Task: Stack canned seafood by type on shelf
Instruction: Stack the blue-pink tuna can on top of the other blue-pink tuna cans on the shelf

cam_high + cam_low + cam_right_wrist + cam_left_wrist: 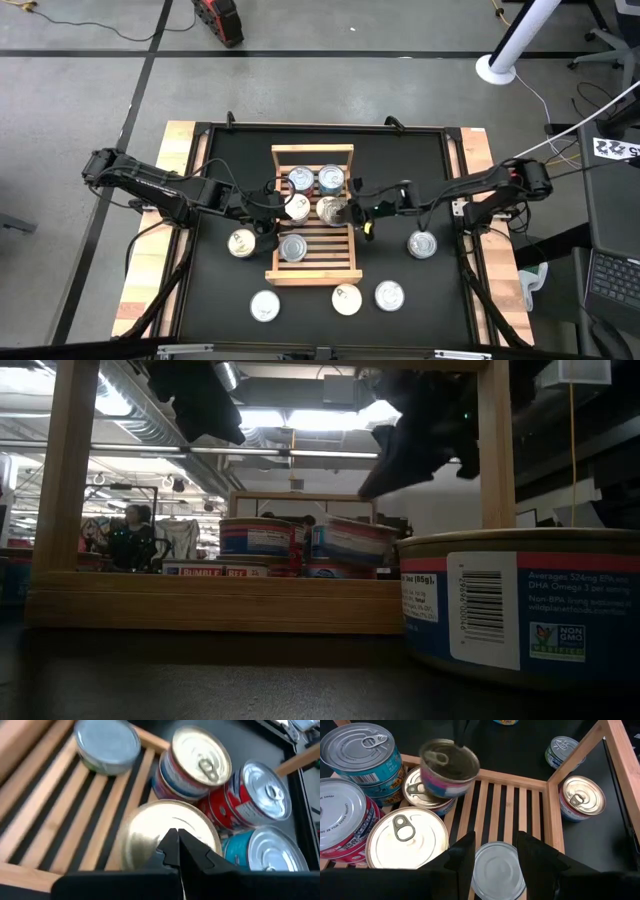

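Left hand: your left hand (495,852) is over the shelf (345,265), fingers apart; a silver-lidded tin (498,870) lies between them. Whether they touch it, I cannot tell.
Right hand: your right hand (175,842) is over the shelf middle, facing the left hand. Its fingers are together, the tips pinching the rim of a gold-lidded tin (167,835), which hangs tilted.
Beside right hand: a cream-lidded tin (197,762), a red-labelled tin (257,797) and a teal-labelled tin (267,850) are on the shelf.
Worktop: off the shelf, one tin (241,242) lies beside your left hand and one tin (422,243) beside your right arm.
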Tool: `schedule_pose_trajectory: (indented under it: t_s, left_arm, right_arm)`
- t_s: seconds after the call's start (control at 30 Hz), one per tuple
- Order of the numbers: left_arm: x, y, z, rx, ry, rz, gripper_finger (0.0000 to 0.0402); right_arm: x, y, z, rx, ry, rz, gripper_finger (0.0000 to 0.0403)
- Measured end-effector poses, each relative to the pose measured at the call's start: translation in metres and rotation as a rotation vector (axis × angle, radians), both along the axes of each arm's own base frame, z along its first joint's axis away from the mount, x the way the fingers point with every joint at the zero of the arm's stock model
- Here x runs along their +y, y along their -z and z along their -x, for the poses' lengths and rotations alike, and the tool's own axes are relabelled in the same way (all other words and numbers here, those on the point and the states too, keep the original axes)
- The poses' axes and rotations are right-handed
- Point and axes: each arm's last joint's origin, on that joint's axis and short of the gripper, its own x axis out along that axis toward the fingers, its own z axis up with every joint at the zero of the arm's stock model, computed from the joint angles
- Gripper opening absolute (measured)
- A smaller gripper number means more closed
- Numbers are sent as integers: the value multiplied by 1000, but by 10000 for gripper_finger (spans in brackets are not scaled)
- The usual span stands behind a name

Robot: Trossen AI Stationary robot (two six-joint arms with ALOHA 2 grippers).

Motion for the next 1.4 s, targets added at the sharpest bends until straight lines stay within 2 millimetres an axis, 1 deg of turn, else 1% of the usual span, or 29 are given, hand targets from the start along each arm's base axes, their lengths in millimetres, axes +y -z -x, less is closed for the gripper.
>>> schedule_pose_trajectory:
  t_s: [0.2,0.53,0.7,0.77,0.87,1.07,1.17,1.27,1.4]
  left_arm:
    - [0,0,0,0,8,-9,139]
    - [0,0,0,1,12,-14,139]
    - [0,0,0,0,12,-14,139]
    - [0,0,0,1,12,-14,139]
    - [0,0,0,1,12,-14,139]
    - [0,0,0,0,11,-13,139]
    - [0,0,0,0,11,-13,139]
    - [0,0,0,1,11,-13,139]
    - [-2,1,1,10,13,-6,139]
  right_arm:
    - [0,12,-4,38,9,15,0]
    - [0,10,-4,39,10,13,1]
    - [0,3,-7,18,20,-1,17]
    - [0,0,-8,20,17,-5,31]
    - [1,-6,-10,5,15,-25,63]
    - [1,-7,-11,5,20,-32,149]
    - [1,-6,-10,16,20,-31,186]
    - [1,-5,-9,33,21,-30,212]
    - [1,-3,-7,60,21,-28,232]
